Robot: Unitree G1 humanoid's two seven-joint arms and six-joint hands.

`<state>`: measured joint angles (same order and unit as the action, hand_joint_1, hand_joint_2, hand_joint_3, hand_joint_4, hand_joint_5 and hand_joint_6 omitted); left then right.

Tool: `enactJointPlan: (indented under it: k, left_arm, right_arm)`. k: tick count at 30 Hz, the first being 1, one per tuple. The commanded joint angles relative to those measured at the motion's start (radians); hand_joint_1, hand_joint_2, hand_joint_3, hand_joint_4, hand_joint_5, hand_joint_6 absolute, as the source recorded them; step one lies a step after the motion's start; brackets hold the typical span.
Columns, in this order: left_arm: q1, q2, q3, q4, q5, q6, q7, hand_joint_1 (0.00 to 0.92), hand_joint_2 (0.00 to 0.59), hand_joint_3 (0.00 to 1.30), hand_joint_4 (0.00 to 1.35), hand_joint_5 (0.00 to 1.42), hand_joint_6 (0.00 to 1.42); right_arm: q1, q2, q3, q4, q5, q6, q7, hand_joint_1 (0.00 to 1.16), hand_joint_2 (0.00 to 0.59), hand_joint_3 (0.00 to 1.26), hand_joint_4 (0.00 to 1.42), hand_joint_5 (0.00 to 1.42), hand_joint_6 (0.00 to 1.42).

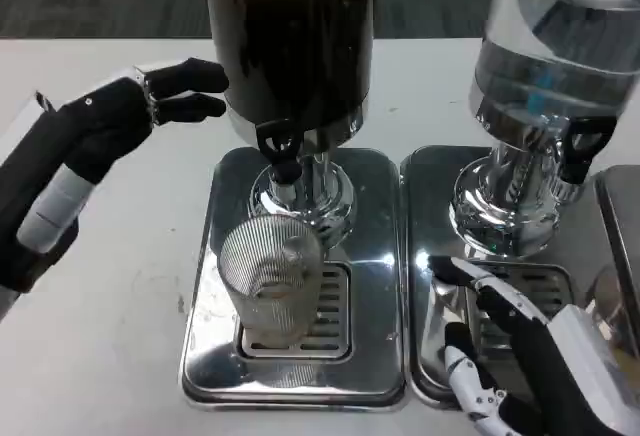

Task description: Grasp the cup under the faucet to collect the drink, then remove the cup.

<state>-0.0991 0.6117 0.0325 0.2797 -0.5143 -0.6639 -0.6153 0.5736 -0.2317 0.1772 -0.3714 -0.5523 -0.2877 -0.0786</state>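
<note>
A clear ribbed cup [272,278] stands upright on the slotted grate of the left chrome drip tray [212,286], directly below the black faucet [280,149] of the dark drink dispenser [290,36]. Neither hand touches it.

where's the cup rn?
Head view, left of centre: the cup stands on the left drip tray grate, below the dark dispenser's faucet, untouched by either robot hand.

Cup [272,276]: clear, finely ribbed with vertical lines. Dispenser [290,41] behind it: dark brown contents, black tap [279,146], chrome base. Second dispenser [550,46], beyond the right hand [520,356]: clear, colourless. Drip trays [300,376]: mirror chrome, slotted grilles. Table [110,306]: white. Hands: black and white.
</note>
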Motion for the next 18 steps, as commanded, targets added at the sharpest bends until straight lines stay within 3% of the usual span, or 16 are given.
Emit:
enactJointPlan:
  k: [1, 10, 18]
  left_arm:
    - [-0.011, -0.01, 0.042, -0.047, -0.083, 0.159, -0.123, 0.0, 0.054, 0.31, 0.21, 0.26, 0.2]
    - [-0.078, -0.024, 0.112, -0.076, -0.184, 0.448, -0.324, 0.0, 0.045, 0.26, 0.15, 0.21, 0.14]
    - [-0.122, -0.047, 0.153, -0.071, -0.173, 0.541, -0.383, 0.0, 0.049, 0.26, 0.15, 0.21, 0.13]
  right_arm:
    - [-0.008, 0.004, 0.003, 0.006, 0.012, 0.001, 0.0, 0.46, 0.572, 0.21, 0.21, 0.15, 0.21]
    - [-0.001, 0.024, 0.012, 0.009, 0.005, -0.004, -0.016, 0.46, 0.572, 0.23, 0.21, 0.15, 0.23]
    - [-0.011, 0.036, 0.015, 0.025, 0.008, -0.007, -0.024, 0.46, 0.572, 0.24, 0.21, 0.15, 0.23]
